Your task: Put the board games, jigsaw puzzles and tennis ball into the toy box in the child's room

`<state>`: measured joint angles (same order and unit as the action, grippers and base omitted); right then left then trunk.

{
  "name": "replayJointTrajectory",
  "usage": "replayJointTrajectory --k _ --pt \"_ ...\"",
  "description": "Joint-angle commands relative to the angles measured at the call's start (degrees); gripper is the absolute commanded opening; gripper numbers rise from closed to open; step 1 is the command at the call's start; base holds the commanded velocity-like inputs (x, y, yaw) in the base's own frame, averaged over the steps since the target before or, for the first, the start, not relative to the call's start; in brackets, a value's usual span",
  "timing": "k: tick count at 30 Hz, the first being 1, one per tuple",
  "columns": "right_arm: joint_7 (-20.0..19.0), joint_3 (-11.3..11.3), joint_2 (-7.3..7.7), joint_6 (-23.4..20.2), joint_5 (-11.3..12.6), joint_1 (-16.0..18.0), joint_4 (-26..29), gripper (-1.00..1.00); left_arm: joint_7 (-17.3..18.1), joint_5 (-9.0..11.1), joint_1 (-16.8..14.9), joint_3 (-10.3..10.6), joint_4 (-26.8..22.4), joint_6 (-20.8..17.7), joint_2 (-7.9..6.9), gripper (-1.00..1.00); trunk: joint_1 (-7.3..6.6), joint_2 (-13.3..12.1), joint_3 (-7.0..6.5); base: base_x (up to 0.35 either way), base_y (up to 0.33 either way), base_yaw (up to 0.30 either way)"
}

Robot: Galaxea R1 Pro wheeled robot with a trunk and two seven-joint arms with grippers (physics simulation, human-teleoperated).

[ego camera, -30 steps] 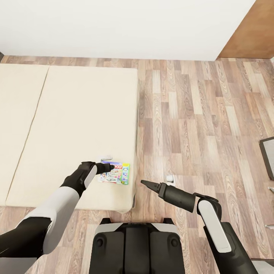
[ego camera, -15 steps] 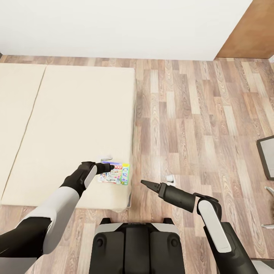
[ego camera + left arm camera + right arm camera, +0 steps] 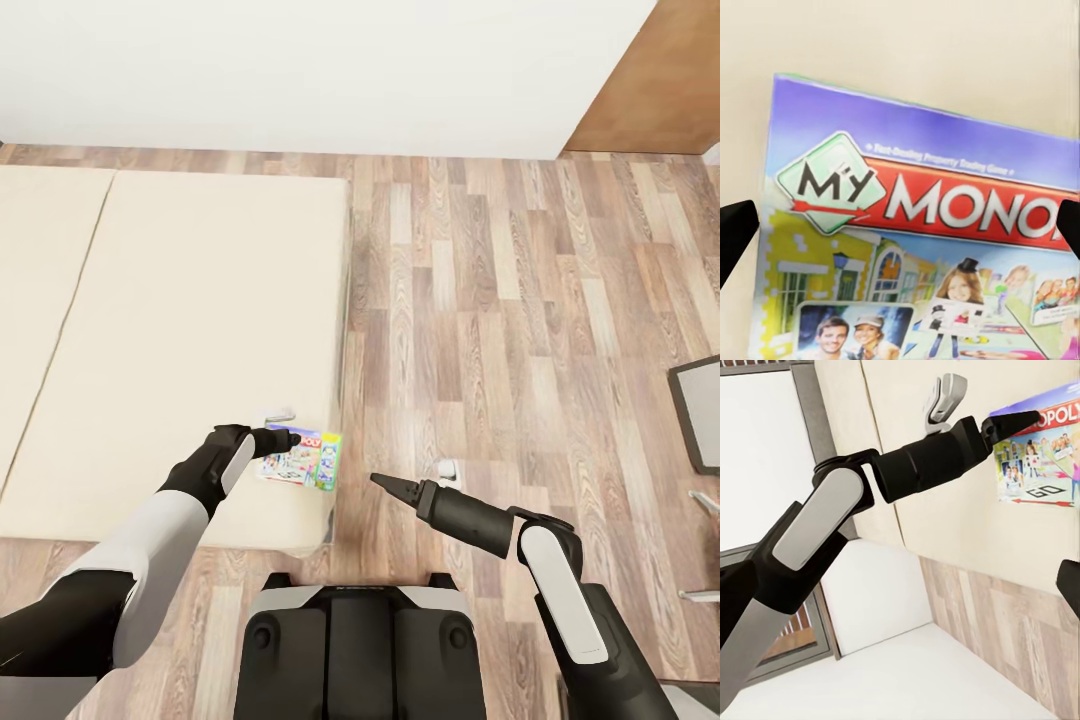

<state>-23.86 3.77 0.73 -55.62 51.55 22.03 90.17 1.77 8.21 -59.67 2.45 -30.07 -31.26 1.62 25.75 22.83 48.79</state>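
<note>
We are holding the board game with our left end effector [image 3: 287, 438], carrying it above the bed [image 3: 190, 330] near the bed's corner closest to our base, reaching slightly past the bed's edge facing the wood floor [image 3: 500, 300]. In the left wrist view the board game [image 3: 922, 247] is sitting squarely beneath us, its printed cover facing up, and the two dark fingertips [image 3: 735, 232] are showing at opposite sides of the picture, spread wide apart with nothing between them but the box cover; so the left end effector is holding the board game. The box's long axis appears to be running across the gap between our fingers, parallel to the bed's near edge, so we judge that the fingers are straddling its length rather than its short width. Our right end effector [image 3: 385, 484] is pointing toward the bed from over the floor, off the mattress, near the bed's corner but apart from the box; its fingers look spread wide apart and empty. The left arm is plainly the nearer one, and from the right wrist view it [image 3: 1009, 424] is reaching over the box's [image 3: 1039, 454] edge.
</note>
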Motion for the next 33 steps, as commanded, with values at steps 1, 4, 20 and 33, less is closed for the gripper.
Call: replayJointTrajectory --k 1,4,20,33 --pt "-0.39 0.01 0.01 -0.10 -0.36 0.03 0.00 1.00 -0.19 0.58 -0.01 0.19 -0.08 -0.30 -0.04 1.00 0.03 0.09 0.06 0.000 -0.067 0.000" --pt "-0.39 0.01 0.02 -0.10 -0.34 0.03 0.00 1.00 -0.19 0.58 -0.01 0.19 -0.08 -0.30 -0.04 1.00 0.03 0.09 0.06 0.000 -0.038 0.000" --pt "-0.39 0.01 0.04 -0.10 -0.34 0.03 0.00 1.00 -0.17 0.58 -0.01 0.19 -0.08 -0.30 -0.02 1.00 0.03 0.09 0.06 0.000 -0.005 0.000" --pt "-0.39 0.01 0.02 -0.10 -0.32 0.03 0.00 1.00 -0.14 0.58 -0.01 0.19 -0.08 -0.30 -0.03 1.00 0.03 0.09 0.06 -0.073 -0.077 0.000"
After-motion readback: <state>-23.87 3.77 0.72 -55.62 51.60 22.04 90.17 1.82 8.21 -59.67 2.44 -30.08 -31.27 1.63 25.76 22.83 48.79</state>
